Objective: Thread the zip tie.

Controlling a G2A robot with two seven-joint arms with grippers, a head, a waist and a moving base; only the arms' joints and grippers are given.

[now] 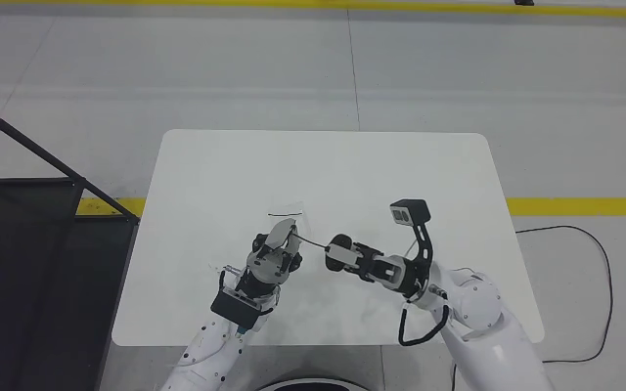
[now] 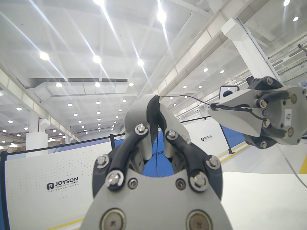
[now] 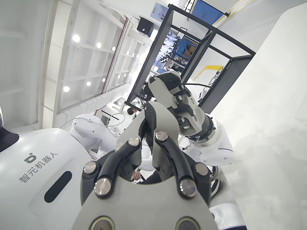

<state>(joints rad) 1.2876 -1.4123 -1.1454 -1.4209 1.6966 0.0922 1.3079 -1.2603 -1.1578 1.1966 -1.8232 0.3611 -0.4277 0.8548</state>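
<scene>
Black zip tie [image 1: 313, 241] was held off table [image 1: 391, 176], over its middle part, strung between both grippers. At tie's 9 o'clock end, left gripper [image 1: 286, 235] was seen pinched fully closed on it, tail running down through jaws. At 3 o'clock end, right gripper [image 1: 333, 246] was likewise clamped tight on tie.

Tie was judged featherlight, thin, springy, slick; easily twisted or slipped. Grip close behind tip and beside head was judged best, so that free length would be short and stiff.

At 12 o'clock from left gripper, thin dark strand [image 1: 286, 211] was noted on table.
</scene>
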